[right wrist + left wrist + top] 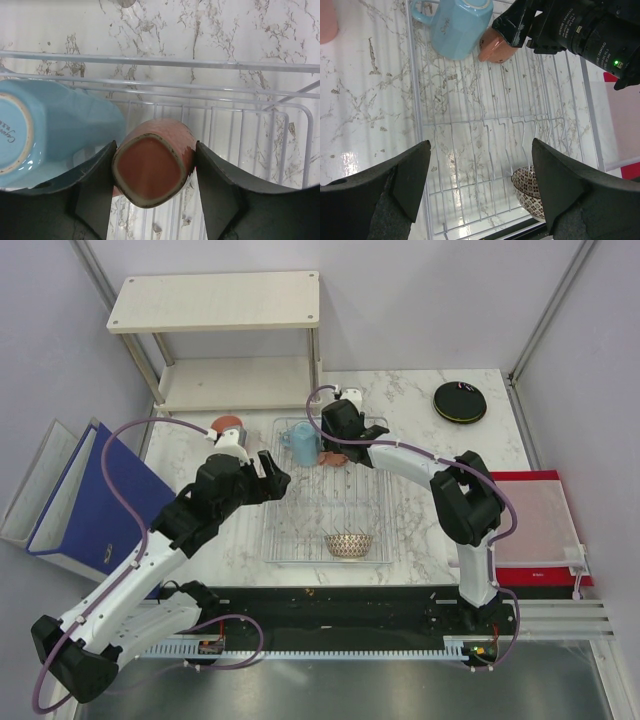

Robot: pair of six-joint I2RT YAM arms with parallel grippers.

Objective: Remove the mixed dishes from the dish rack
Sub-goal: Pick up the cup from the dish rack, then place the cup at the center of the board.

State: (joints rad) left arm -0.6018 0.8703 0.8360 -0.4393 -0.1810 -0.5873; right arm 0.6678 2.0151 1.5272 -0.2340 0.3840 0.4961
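Marble-patterned table (420, 430) fills the middle of the top view, with the rack (320, 505) at its centre, between grey walls. At the rack's upper end the blue cup (300, 444) sits just beside the pink cup (333, 458). In the right wrist view both show their bases to the camera, the blue one at the left edge and the pink one in the centre. The right gripper (155, 150) reaches in from the upper right, and its fingers (95, 190) press against both sides of the pink cup, clamped on it. The left gripper (480, 147) hangs over the rack's left edge, its jaws wide apart, with bare wire and part of the bowl showing between them in its wrist view. The bowl (348, 544) rests in the rack's lower end, well apart from the cups. A black plate (459, 402) lies on the table at the upper right, outside the rack. A reddish dish (229, 422) shows just above the left gripper, partly hidden by it. A shelf (215, 300) stands at the upper left, a blue binder (100, 500) at the left and a red mat (540, 515) at the right.
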